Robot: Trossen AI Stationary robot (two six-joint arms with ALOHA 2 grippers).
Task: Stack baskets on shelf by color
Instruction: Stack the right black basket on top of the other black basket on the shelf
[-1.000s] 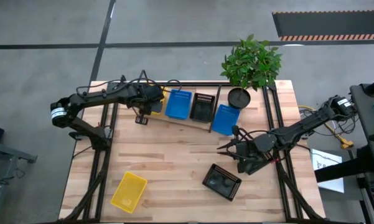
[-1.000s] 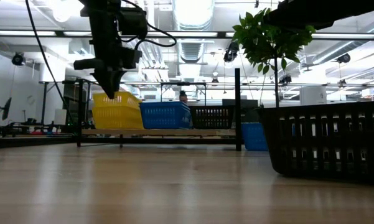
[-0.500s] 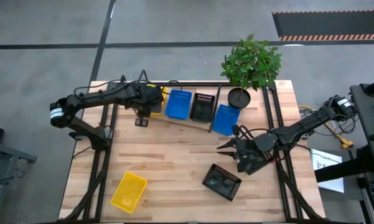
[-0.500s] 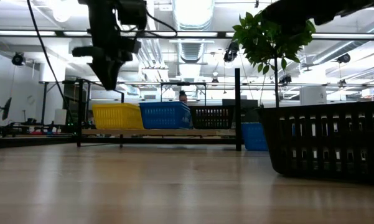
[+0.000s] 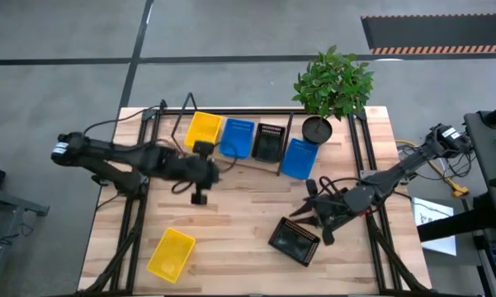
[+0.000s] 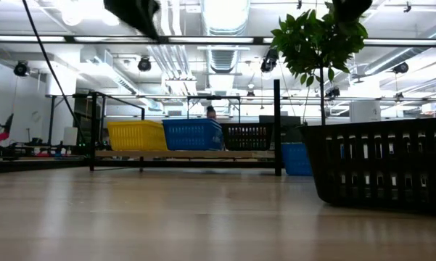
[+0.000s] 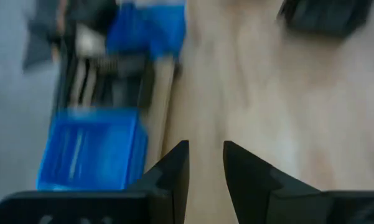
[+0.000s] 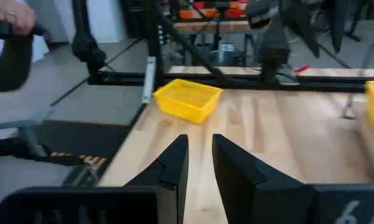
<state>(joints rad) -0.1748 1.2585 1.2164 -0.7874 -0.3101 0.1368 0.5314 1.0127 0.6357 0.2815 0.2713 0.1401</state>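
Nearest, the loose yellow basket point(image 5: 171, 252) and the black basket point(image 5: 294, 242) are being left on the tabletop point(image 5: 239, 210). The right hand point(image 5: 314, 216), narrowly parted and empty, is being raised beside the black one. The left hand point(image 5: 199, 196), narrow and empty, is being pulled back from the shelf point(image 5: 252, 161), a yellow basket point(image 5: 203, 129) now delivered there.

overhead view straight down, low view level across table point(image 6: 167, 217), both showing shelf point(image 5: 248, 158)
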